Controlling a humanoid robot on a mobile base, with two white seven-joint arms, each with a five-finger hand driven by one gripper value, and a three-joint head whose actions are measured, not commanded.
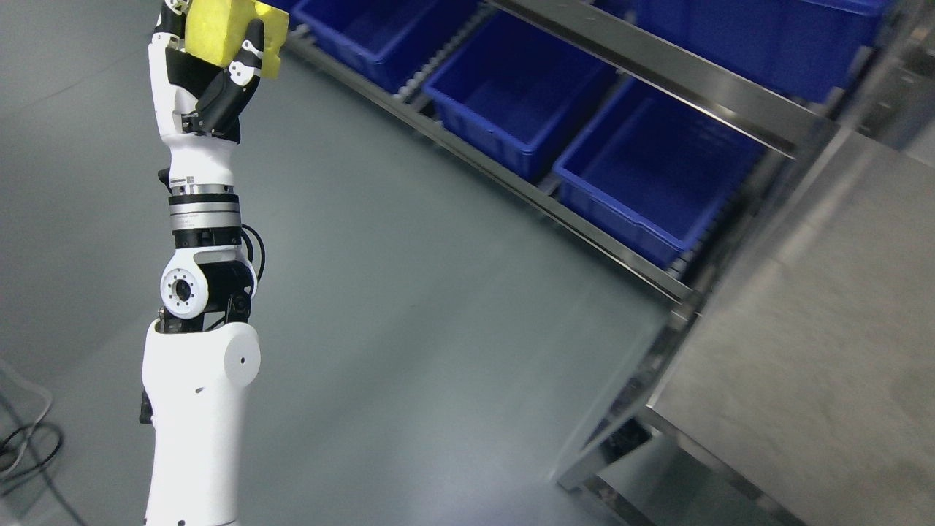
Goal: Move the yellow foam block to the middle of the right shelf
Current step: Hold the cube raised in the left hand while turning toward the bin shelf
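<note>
Head view: the left arm (193,409) rises from the bottom edge at about 7 o'clock and reaches straight up to 11 o'clock, white shell below, a metal wrist ring above. At its top the left hand (208,80) has its fingers (245,62) wrapped around the yellow foam block (219,25) — the block sits in the grip at the top edge of the picture, partly cut off by it, held up in the air above the grey floor (409,292).

From 12 o'clock down toward 3 o'clock runs a metal shelf rack (511,183) that carries a row of blue bins (650,175); the block is just left of the rack's far end, and whether it overlaps the nearest bin cannot be told. A second rack rail (657,62) crosses above the bins. At 4 o'clock lies a steel bench (811,365) with a bare top. A dark cable (29,446) loops on the floor at 8 o'clock.
</note>
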